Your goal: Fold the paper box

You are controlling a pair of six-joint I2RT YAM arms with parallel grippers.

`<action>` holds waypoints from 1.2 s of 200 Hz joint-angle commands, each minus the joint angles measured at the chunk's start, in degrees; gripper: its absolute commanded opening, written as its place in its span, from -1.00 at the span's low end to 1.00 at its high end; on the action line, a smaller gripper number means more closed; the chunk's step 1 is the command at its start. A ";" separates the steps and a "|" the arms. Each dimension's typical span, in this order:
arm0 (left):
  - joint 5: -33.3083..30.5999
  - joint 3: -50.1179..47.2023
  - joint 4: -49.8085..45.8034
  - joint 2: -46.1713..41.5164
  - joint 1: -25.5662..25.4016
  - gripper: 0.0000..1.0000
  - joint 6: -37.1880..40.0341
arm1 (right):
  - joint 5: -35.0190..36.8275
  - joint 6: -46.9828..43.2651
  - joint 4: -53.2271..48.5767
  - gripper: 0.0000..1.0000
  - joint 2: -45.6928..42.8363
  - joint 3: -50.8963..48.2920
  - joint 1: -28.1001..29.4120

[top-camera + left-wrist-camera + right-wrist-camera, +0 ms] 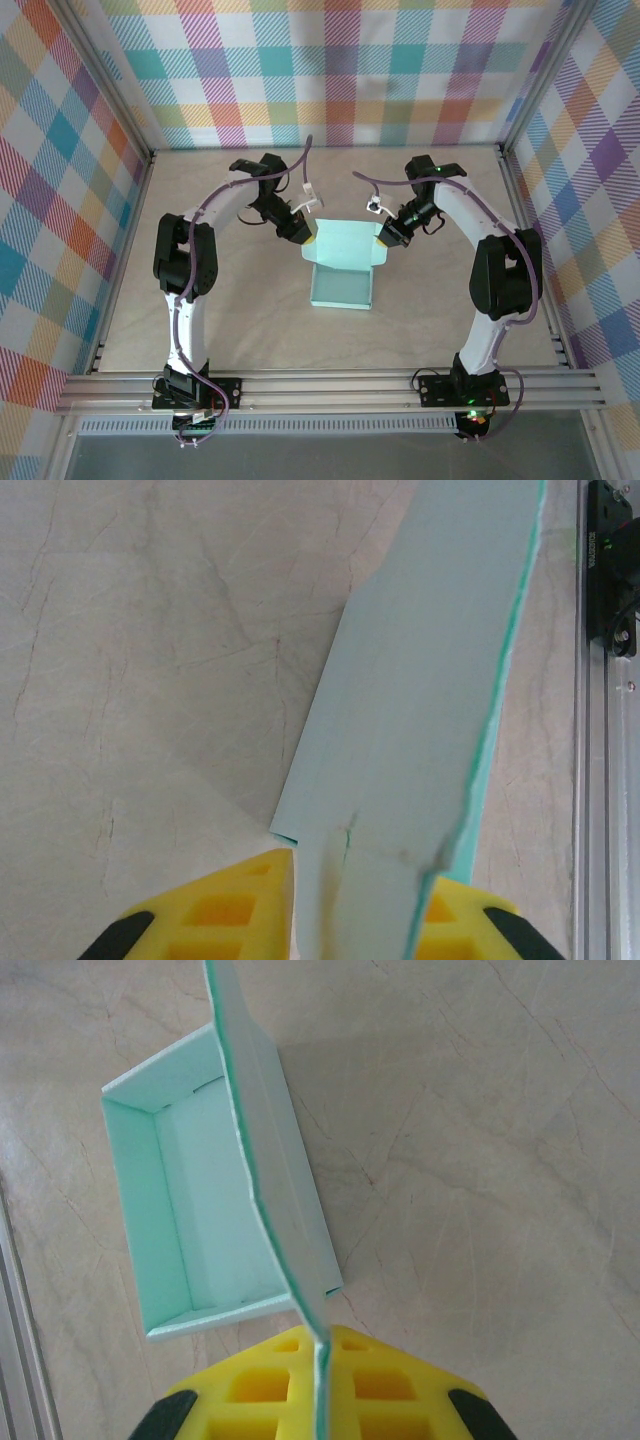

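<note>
The paper box (340, 285) is pale mint-green card, standing as an open tray mid-table with its lid flap (345, 245) raised at the far side. My left gripper (308, 236) is at the flap's left corner. In the left wrist view its yellow fingers (250, 900) stand apart, and the flap (430, 680) lies broad-face between them (355, 910). My right gripper (383, 238) is at the flap's right corner. In the right wrist view it (320, 1360) is shut on the flap's thin edge (275, 1210), with the tray's inside (200, 1220) beyond.
Checked cloth walls enclose the beige table (250, 320) on three sides. An aluminium rail (330, 385) carrying both arm bases runs along the near edge. A stretch of that rail (600, 780) lies to the right in the left wrist view.
</note>
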 commanded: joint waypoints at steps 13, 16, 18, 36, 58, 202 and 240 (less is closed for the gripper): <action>0.86 0.45 -1.07 -2.45 0.19 -0.43 0.35 | -1.44 -1.27 -1.68 -1.00 -0.77 0.06 0.33; 0.86 0.34 -0.85 -2.70 0.18 -0.43 0.30 | -1.27 -1.27 -1.75 -1.00 -0.71 0.14 0.33; 0.82 0.26 -0.71 -2.77 0.19 -0.43 0.25 | -1.25 -1.16 -1.77 -1.00 -0.68 0.14 0.27; 1.21 0.20 -0.66 -3.09 0.15 -0.42 0.24 | -1.29 -1.07 -1.85 -1.00 -0.49 0.45 0.33; 0.82 0.47 -1.33 -2.52 0.17 -0.48 0.40 | -1.41 -1.05 -1.77 -1.00 -0.58 0.41 0.29; -10.76 -6.44 13.56 -8.20 -3.37 -1.00 -12.80 | 10.57 13.54 13.24 -1.00 -6.57 -3.89 4.29; -26.64 -5.24 18.60 -8.81 -7.12 -1.00 -25.05 | 20.65 26.27 23.22 -1.00 -12.17 -9.30 7.72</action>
